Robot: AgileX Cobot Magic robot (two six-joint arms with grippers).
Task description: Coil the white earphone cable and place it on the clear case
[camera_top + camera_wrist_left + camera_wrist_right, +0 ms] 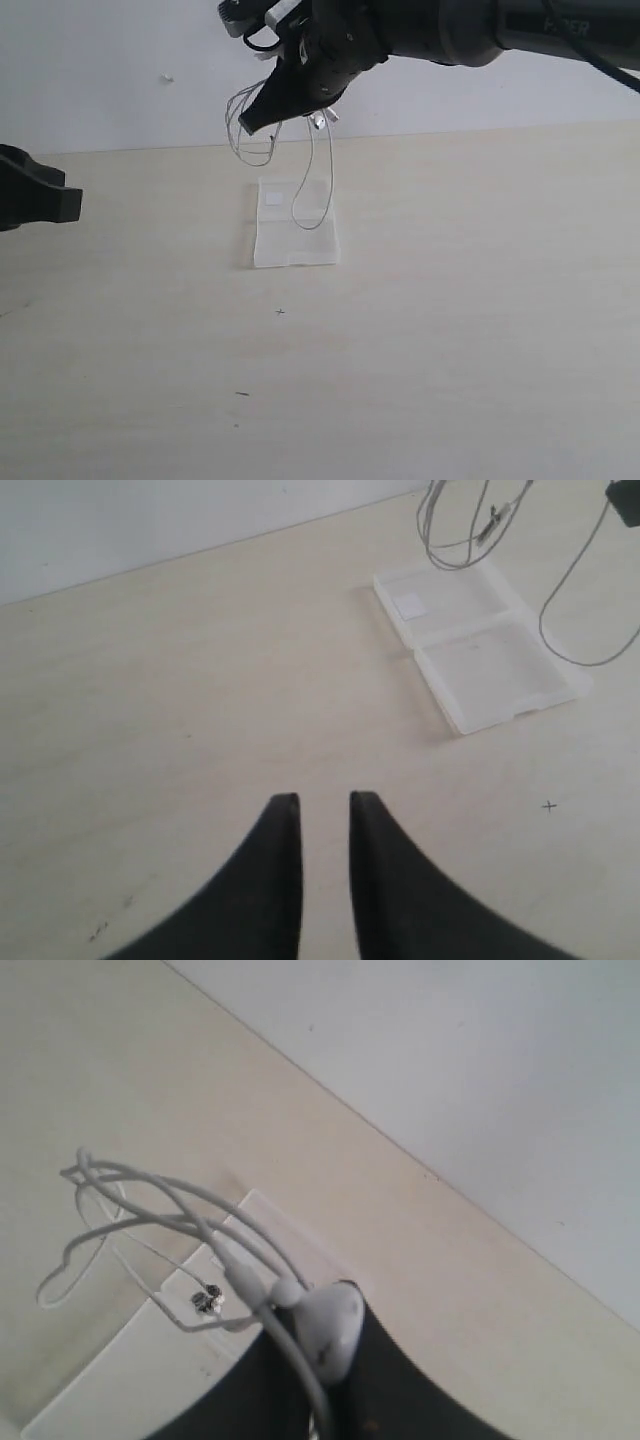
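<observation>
**Cable held in the air over the case, not yet set down**

Your right end effector (256, 120) is clamped on the gathered white earphone cable (285, 1292), high over the desk (480, 330). In the exterior view loose loops hang from it; the longest one hangs in front of the clear case (296, 240), but whether it touches the case I cannot tell. In that view the case lies flat at about 6 o'clock from this end effector, a little toward 5, with its long axis running from 12 to 6. I judge the next move must go mostly straight down, so that the loops fold onto the case and do not slip over its edge. Your left end effector (316, 815) is at 9 o'clock from the case and well apart; its fingers stand narrow, with a small gap, and hold nothing. The right arm is clearly the nearer one.
</observation>
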